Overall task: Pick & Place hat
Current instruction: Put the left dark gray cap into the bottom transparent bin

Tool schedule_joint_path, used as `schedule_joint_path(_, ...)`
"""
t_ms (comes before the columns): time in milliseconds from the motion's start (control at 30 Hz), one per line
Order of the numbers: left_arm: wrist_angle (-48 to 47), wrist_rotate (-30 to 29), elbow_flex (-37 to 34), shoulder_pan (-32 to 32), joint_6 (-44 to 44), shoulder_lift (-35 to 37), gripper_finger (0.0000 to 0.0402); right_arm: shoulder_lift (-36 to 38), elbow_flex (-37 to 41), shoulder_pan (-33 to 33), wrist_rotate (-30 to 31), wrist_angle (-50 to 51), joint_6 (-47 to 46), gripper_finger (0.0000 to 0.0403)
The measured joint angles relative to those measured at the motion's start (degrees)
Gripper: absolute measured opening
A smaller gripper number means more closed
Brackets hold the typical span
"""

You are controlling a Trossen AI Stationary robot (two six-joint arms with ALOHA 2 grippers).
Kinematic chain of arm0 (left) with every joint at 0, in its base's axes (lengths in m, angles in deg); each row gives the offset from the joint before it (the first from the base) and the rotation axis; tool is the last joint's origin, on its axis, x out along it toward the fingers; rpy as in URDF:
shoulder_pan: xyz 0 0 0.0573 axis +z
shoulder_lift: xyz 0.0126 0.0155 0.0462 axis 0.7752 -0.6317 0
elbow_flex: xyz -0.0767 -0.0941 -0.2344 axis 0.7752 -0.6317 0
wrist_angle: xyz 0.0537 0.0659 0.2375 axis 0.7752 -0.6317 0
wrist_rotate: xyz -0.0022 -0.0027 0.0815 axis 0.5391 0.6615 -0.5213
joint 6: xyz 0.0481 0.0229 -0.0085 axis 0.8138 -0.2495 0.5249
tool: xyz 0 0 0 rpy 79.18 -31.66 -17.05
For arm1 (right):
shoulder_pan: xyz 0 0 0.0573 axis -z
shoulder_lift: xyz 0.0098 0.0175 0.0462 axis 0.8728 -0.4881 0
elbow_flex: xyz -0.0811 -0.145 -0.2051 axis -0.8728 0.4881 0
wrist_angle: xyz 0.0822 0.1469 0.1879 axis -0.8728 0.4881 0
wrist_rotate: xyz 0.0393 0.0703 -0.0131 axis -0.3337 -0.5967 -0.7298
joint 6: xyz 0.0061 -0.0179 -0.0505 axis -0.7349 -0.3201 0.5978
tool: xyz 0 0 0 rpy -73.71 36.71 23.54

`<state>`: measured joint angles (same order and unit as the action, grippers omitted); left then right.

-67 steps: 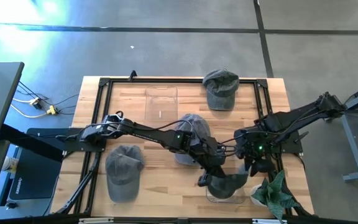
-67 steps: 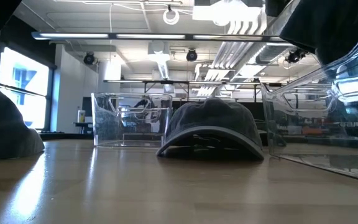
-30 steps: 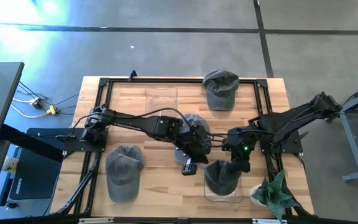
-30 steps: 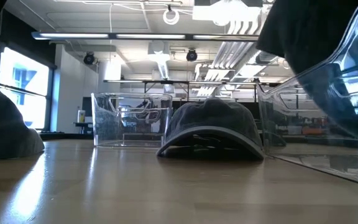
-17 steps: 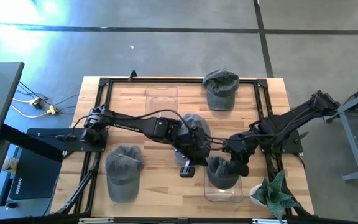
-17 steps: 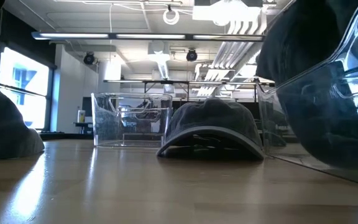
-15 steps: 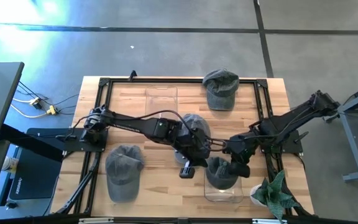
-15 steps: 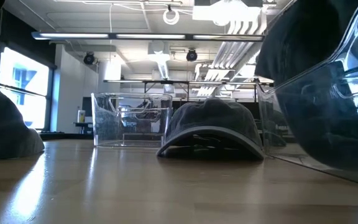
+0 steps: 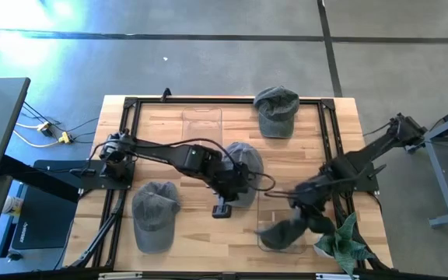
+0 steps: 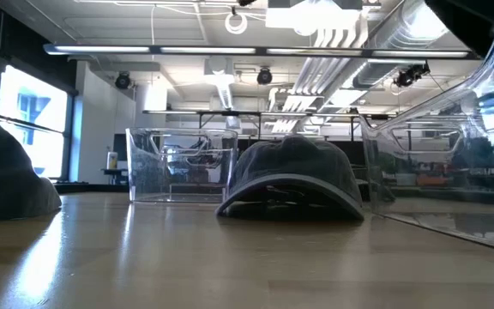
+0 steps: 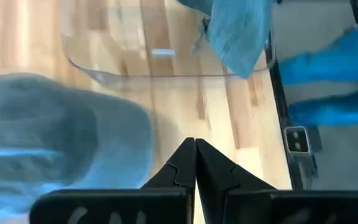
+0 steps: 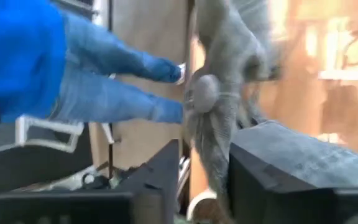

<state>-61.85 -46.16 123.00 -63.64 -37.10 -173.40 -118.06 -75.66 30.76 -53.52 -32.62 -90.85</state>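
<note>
Item: grey cloth baseball cap, crumpled, hung over the clear plastic bin at the near right of the pale wooden table. In the right wrist view the cap's fabric lay between the dark fingers of the right gripper; the jaws stood parted with cloth between them, and whether they still pinched it could not be told.

Left gripper: over the table's middle, just beside a second grey cap, jaws closed on nothing, fingertips meeting.

Other stock: a third grey cap at the near left; a fourth grey cap at the far edge; a second clear plastic bin at the far centre; a green potted plant by the near right corner.

A person in blue top and jeans showed beyond the table.
</note>
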Motion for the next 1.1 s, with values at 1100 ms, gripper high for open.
schedule_joint_path(1100,2.6,-0.1,0.4,-2.3,-6.5,2.0,0.0004,7.1,1.1,13.1,15.1,-1.5,10.7,0.0238)
